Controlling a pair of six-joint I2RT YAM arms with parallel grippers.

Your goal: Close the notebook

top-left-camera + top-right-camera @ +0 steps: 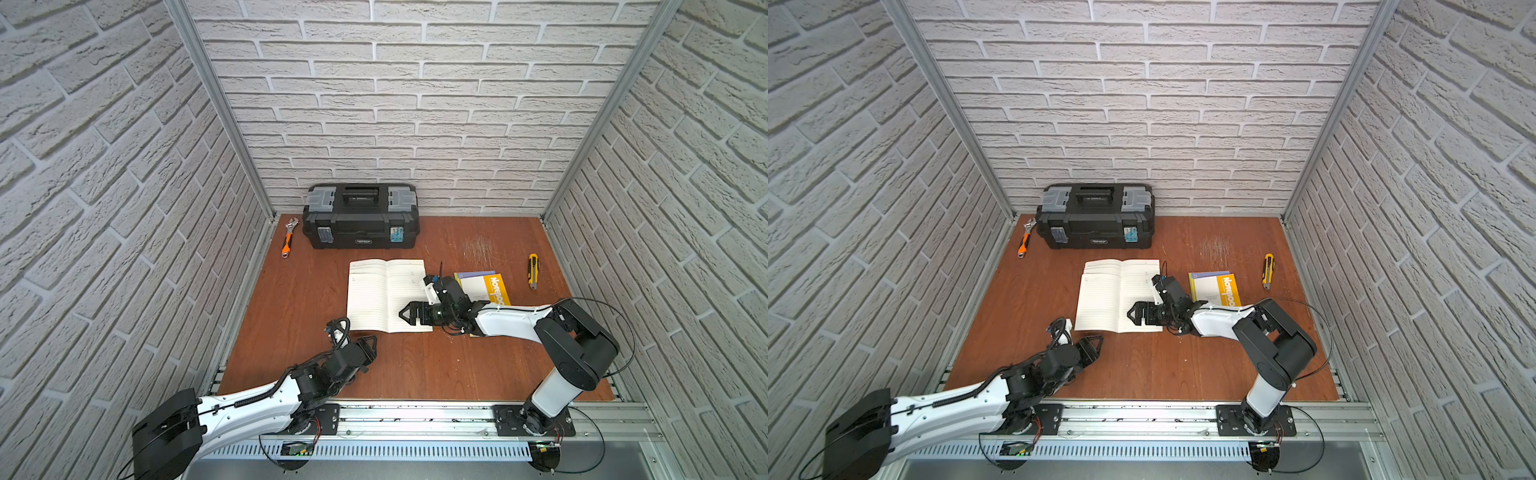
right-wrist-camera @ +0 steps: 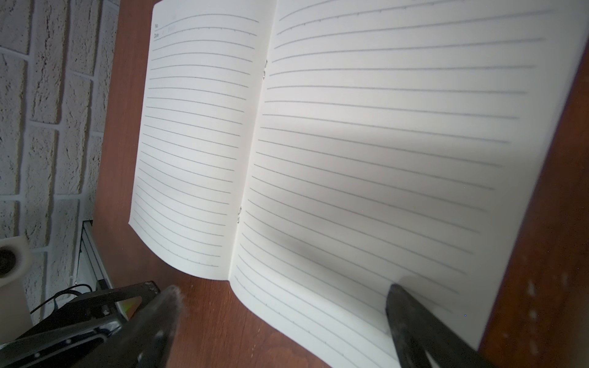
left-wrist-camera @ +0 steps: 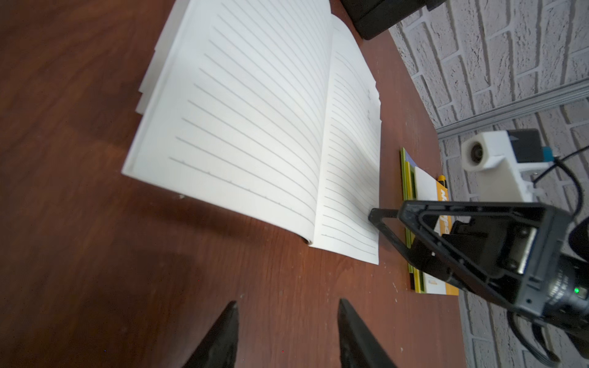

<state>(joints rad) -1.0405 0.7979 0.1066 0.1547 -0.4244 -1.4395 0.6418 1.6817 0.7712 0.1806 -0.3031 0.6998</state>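
— What colour is the open notebook (image 1: pixel 388 295)?
— Its pages are cream-white, with thin grey lines printed across them. The table (image 1: pixel 299 299) is red-brown wood with a fine grain and some pale scratches.
— And the closed books (image 1: pixel 473 286)?
— The top cover is yellow and white, with white letters on the yellow part. The edges show green and a little blue.
— The toolbox (image 1: pixel 360 216)?
— Black, with grey parts on the lid and two bluish latches.
— The small tools?
— The wrench (image 1: pixel 289 237) has an orange handle and a silver head. The knife (image 1: pixel 533 271) is yellow and black.
— The wall (image 1: pixel 415 104)?
— Pale grey-white, in a brick pattern.
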